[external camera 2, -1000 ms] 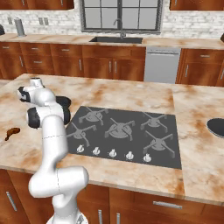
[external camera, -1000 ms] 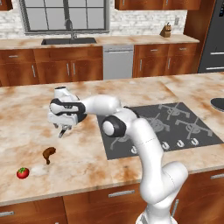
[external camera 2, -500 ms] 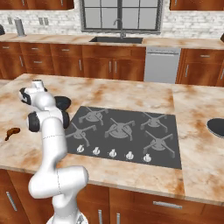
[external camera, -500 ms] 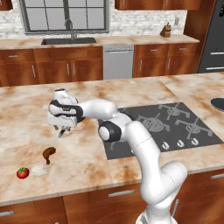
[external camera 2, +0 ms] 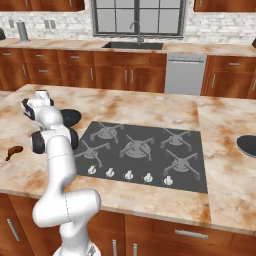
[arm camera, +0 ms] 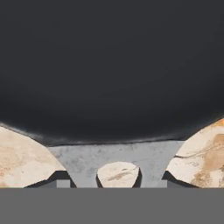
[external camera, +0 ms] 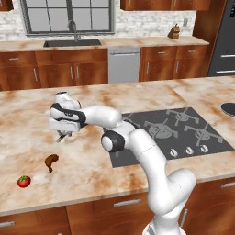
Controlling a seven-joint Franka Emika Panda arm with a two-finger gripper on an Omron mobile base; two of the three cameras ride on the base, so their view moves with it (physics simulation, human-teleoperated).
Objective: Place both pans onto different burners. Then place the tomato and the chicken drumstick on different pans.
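Two pans await placement, and neither sits on a burner yet. One pan (external camera 2: 67,118) lies on the counter (external camera: 27,133) just left of the cooktop (external camera 2: 145,152), partly behind the arm; its black bowl (arm camera: 109,65) spreads across the hand view, with the grey base of its handle (arm camera: 116,155) running down toward the finger tips. The other pan (external camera 2: 248,145) rests well apart on the counter at the far right — only part of it shows. All burner grates (external camera 2: 135,147) stand bare. The hand (external camera: 63,136) hangs low over the near pan's handle end; whether its fingers are clamped on the handle or merely straddling it cannot be told. The chicken drumstick (external camera: 51,161) lies on the counter near the front edge, long axis running roughly front to back, thick end away from that edge. The tomato (external camera: 24,181) sits nearby — to its left, closer to the edge. All four placements appear to remain.
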